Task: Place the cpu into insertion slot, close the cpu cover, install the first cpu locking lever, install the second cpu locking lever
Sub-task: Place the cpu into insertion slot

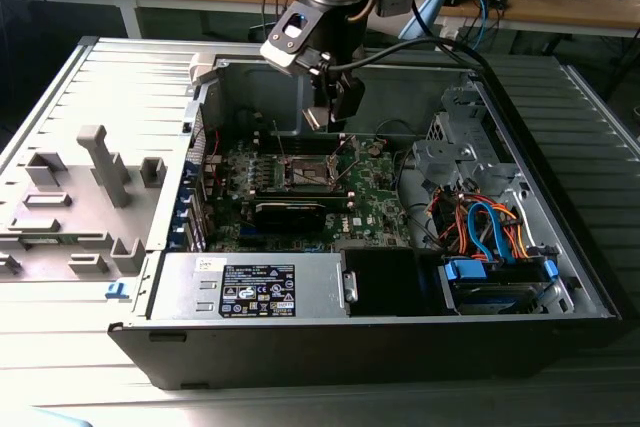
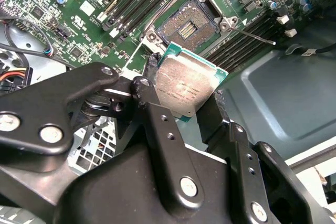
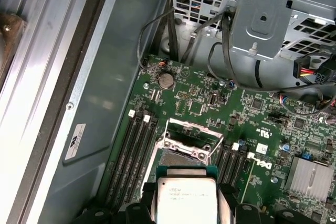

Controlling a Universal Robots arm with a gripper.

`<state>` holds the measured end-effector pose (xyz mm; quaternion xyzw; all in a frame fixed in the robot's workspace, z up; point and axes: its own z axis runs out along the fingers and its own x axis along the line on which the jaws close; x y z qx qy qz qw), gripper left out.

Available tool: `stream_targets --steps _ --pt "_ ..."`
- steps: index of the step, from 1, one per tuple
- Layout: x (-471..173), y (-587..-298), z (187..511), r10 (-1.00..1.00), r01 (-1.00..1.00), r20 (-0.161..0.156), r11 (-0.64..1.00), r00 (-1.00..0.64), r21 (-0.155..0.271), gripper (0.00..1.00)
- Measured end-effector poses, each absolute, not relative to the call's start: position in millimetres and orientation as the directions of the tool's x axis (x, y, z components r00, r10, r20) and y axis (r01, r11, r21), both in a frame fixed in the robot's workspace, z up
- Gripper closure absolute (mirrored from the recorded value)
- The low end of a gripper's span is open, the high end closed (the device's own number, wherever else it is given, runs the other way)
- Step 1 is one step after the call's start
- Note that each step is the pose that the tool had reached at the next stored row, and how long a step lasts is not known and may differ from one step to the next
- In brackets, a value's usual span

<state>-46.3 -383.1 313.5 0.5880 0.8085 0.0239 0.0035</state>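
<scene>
My gripper (image 2: 185, 88) is shut on the cpu (image 2: 188, 81), a flat square chip with a grey metal top and green edge, held by two opposite sides between black fingers (image 2: 151, 73). It hangs tilted a little above the insertion slot (image 2: 190, 24), whose dark contact field lies bare inside its silver frame. In the first wrist view the cpu (image 3: 186, 195) sits just in front of the slot (image 3: 181, 157), and the cpu cover (image 3: 190, 130) stands swung up behind it. A thin locking lever (image 2: 253, 35) sticks out beside the slot. In the exterior view the gripper (image 1: 325, 117) hovers over the slot (image 1: 308, 173).
The green motherboard (image 1: 375, 197) lies in an open computer case (image 1: 560, 247). Memory slots (image 3: 131, 156) flank the socket. A metal drive cage (image 3: 262, 14) with loose cables, a power supply (image 1: 250, 287) and a grey fixture block (image 1: 100, 162) outside the case are nearby.
</scene>
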Motion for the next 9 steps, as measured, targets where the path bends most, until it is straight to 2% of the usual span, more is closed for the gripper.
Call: stream_targets --steps 9 --pt "-46.3 -383.1 312.9 0.959 0.958 0.022 0.283 -0.284 0.043 0.45"
